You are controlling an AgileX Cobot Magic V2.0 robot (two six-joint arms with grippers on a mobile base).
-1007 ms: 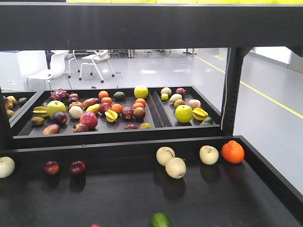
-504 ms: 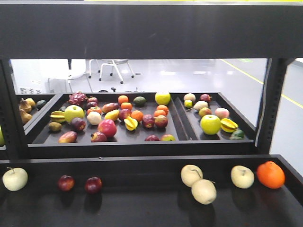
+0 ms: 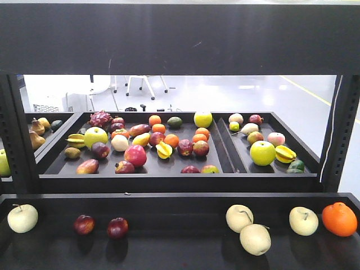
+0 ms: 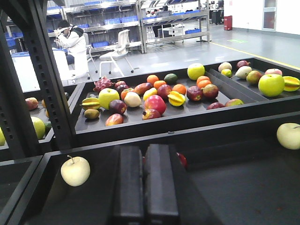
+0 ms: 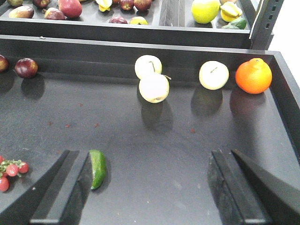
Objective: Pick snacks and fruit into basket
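Nothing picked yet, no basket seen.
Left gripper (image 4: pixel 144 187) pressed together, right gripper (image 5: pixel 151 185) spread; pale apple (image 5: pixel 213 75) beside orange (image 5: pixel 253 75) untouched.

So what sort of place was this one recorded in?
Probably a warehouse-style test hall staged as a produce stand: black trays of loose fruit, metal storage racks behind, and a grey floor with office chairs.

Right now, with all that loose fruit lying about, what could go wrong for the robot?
The front pale apple seems to touch the rear pale apple; grabbing one could send the other rolling. The green vegetable lies right beside a finger of the open right tool, which could shove it aside.
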